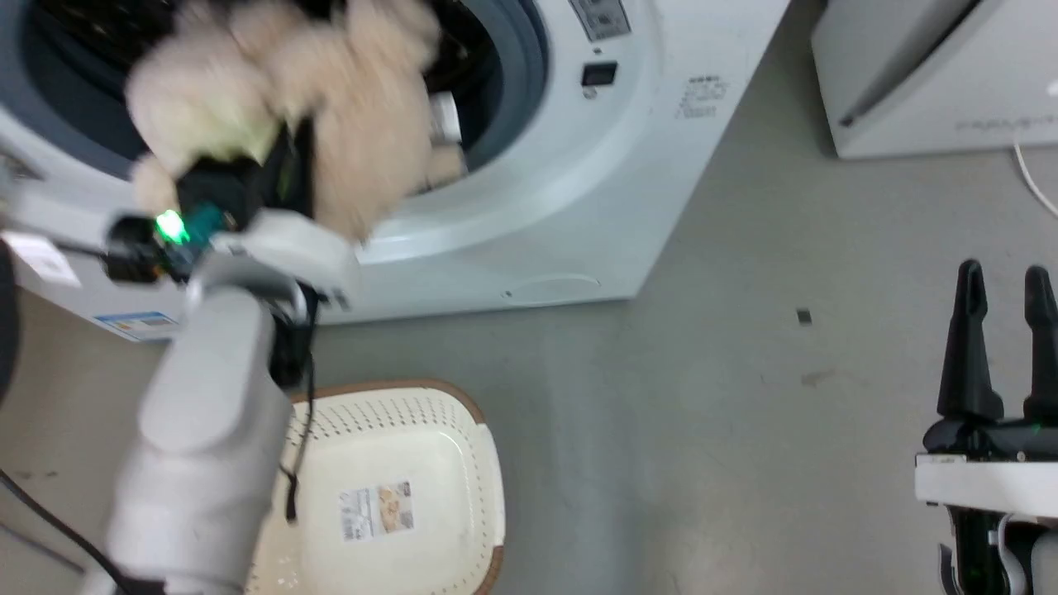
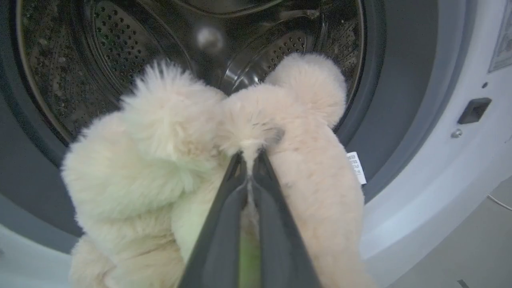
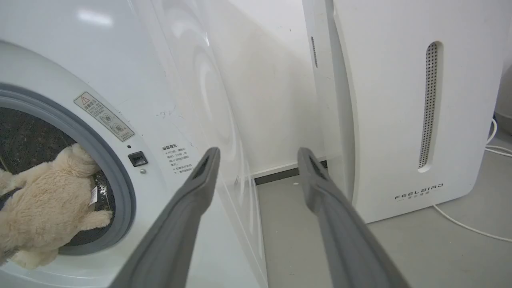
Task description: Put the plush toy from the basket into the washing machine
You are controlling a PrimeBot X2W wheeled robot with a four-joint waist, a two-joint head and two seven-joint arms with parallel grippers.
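Left gripper (image 2: 250, 158) is pinched nearly all the way closed, its two dark fingers squeezing a tuft of fur on the plush toy (image 2: 160, 152), so it's got a firm grip on the thing. The toy is hanging right at the mouth of the washing machine (image 1: 579, 190). Its rounded limbs poke past the grey gasket (image 2: 400, 80) toward the shiny perforated drum (image 2: 80, 60), while the lower body droops in front of the bottom lip of the opening. Its little sewn tag (image 2: 356, 168) dangles on the side. In the head view the toy is blurry and hides most of the fingers holding it. The right gripper (image 1: 1003, 273) is well off to the side, fingers spread apart with nothing between them, pointing at the gap between the washer and the white appliance (image 3: 392, 100) with a cable (image 3: 468, 226) trailing on the floor (image 1: 702, 413). The basket (image 1: 488, 463) sits on the floor in front of the washer, under the left forearm, label sticker (image 1: 376, 510) showing on its base.
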